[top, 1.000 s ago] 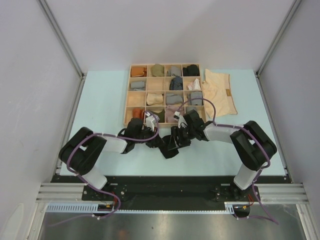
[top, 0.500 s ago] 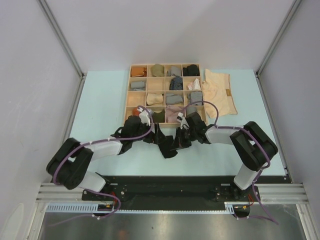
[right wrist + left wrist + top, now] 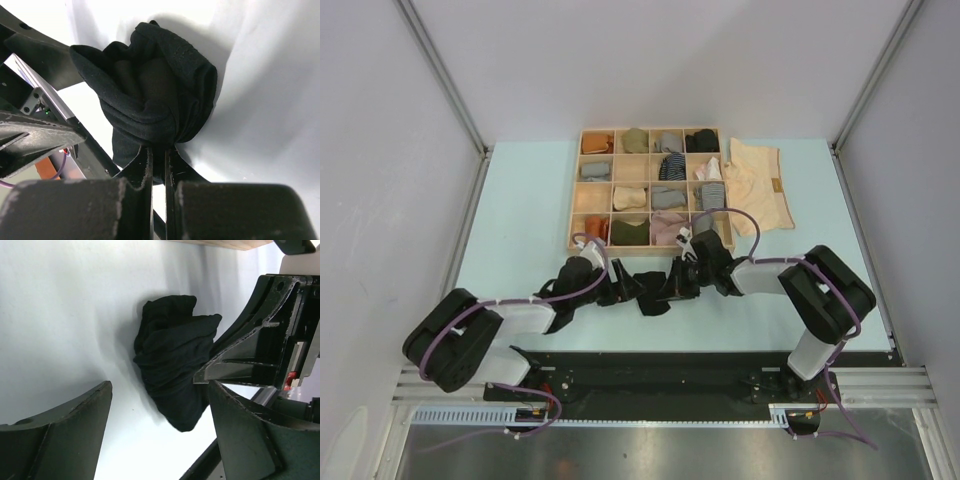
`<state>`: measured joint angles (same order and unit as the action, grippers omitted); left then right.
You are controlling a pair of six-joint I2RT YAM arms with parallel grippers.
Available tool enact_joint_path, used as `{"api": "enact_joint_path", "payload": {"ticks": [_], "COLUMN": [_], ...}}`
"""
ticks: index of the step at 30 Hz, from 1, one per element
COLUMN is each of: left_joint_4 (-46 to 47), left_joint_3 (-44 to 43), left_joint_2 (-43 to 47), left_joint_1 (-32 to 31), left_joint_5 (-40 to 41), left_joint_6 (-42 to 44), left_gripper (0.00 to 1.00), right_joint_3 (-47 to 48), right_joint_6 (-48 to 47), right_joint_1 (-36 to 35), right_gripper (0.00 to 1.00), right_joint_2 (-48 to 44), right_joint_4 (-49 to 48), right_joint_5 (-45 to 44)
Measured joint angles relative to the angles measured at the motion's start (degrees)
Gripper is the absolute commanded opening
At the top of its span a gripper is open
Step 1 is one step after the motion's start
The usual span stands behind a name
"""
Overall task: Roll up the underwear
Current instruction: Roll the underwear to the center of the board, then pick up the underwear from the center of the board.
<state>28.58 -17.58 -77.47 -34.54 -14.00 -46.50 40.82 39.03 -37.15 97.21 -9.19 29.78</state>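
Even overhead light is flooding the table; wrist views are glaring white, soft shadow is pooling beside the black underwear, close foreground is softening.

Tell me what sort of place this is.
Probably a robot test booth, not a home: plain panel walls on metal framing, a pale blue table, and a wooden compartment tray of rolled cloth bundles.
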Motion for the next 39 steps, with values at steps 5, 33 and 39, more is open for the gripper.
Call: {"api": "enact_joint_path", "payload": {"ticks": [5, 33, 39], "left_joint_4": [4.5, -10.5, -25.9], "left_joint_3": [1.0, -16.3, -32.7], "left_joint_2": [-2.3, -5.2, 4.2], "left_joint_1": [-1.4, -2.7, 9.2], "left_joint_5": [0.4, 2.7, 3.9], "left_joint_6": [-3.5, 9.5, 19.8], "left_gripper": [0.71, 0.0, 0.0], "right_joint_3": [-0.2, -1.0, -1.0], "right_joint_6": [1.5, -1.0, -6.1], "right_joint_1": [-1.4, -0.7, 6.4], "right_gripper": [0.0, 0.86, 0.87], "right_joint_2": [0.0, -10.8, -25.3], "right_joint_4": [-1.4, 4.2, 10.8], "right_joint_5": [-1.1, -3.7, -4.0]}}
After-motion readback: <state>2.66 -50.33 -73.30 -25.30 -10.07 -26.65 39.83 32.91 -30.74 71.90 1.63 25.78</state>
